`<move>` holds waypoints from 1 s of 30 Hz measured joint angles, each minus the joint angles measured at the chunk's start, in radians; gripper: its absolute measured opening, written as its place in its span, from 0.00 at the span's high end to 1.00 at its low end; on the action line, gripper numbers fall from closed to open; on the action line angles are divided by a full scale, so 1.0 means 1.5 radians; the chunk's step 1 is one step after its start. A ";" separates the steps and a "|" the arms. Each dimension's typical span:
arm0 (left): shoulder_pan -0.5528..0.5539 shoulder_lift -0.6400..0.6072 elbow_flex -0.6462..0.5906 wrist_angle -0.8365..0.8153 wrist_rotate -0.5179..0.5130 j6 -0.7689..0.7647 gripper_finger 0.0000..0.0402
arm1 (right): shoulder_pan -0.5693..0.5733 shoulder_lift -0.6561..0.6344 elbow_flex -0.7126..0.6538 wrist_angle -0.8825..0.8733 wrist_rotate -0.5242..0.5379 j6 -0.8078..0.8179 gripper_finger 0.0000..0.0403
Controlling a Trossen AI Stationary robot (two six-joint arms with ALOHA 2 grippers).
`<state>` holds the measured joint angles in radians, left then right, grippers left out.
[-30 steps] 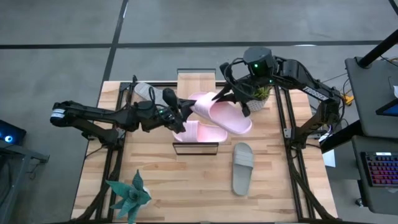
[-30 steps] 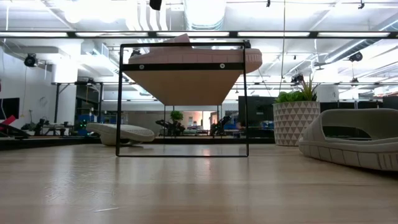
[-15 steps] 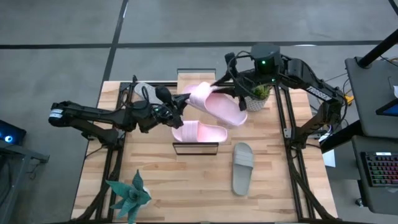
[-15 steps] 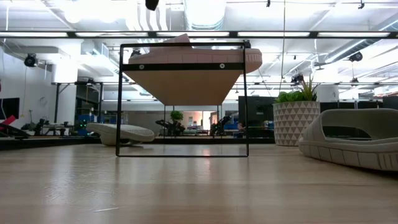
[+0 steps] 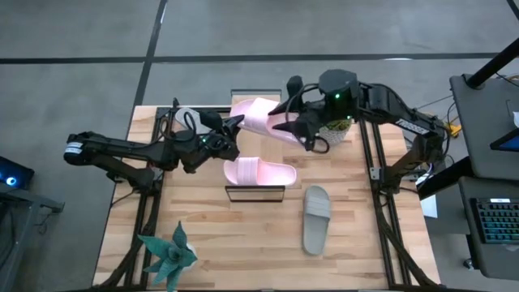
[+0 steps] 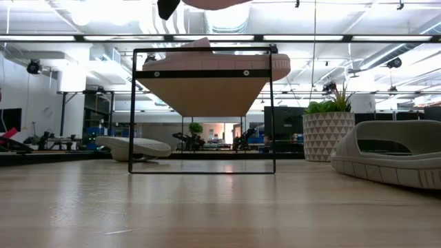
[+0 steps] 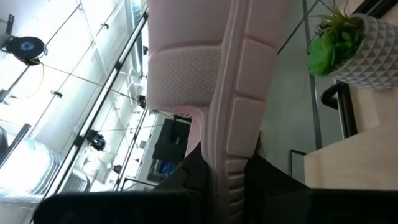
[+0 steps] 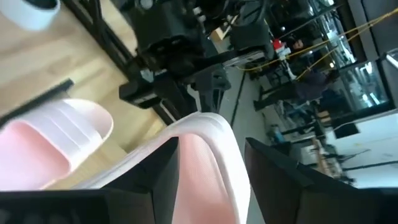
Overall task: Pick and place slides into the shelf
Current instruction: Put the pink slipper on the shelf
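**While two arms meet on one sandal: notes for a clean handover**

Since the left gripper (image 5: pixel 233 130) alone has its fingers pinched shut on the edge of the raised pink sandal (image 5: pixel 258 115), the whole load rests on that one thin grip. The hold is on the sole's rim, seen close in the left wrist view.

- Item in hand: pink sandal, held in the air above the far end of the shelf (image 5: pixel 255 193), tilted, not resting on anything.
- Right gripper (image 5: pixel 293 123): fingers spread, one on each side of the same sandal, not clamping it.
- Second pink sandal (image 5: pixel 259 172): already lying on the shelf top, toward the near end.
- Grey sandal (image 5: pixel 316 217): on the table, near the shelf's near right corner.
- Grey sandal (image 5: pixel 185 118): on the table beyond the left arm, partly hidden.
- Potted plant (image 5: pixel 332 130): just beside the right gripper.

Handling advice: the right arm should back away straight, without brushing the strap or the pot. The left arm should level the rubbery sole before lowering, then set it on bare plank at the far end, clear of the sandal already placed. An edge pinch may let it swing or slip, so slow travel seems wise.
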<state>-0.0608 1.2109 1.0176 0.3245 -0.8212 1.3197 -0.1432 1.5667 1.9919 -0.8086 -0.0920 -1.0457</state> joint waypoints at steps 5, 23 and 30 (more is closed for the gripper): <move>0.001 0.010 0.001 0.000 0.000 0.000 0.94 | 0.004 0.020 -0.001 0.002 0.048 -0.046 0.60; 0.001 0.013 0.002 -0.017 0.000 -0.021 0.85 | -0.004 0.062 0.001 0.026 0.074 -0.080 0.95; 0.001 -0.001 0.000 -0.020 0.002 -0.069 0.74 | -0.020 0.065 0.000 0.043 0.063 -0.066 0.97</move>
<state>-0.0589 1.2101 1.0171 0.2947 -0.8187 1.2163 -0.1738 1.6650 1.9919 -0.7442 0.0031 -1.1451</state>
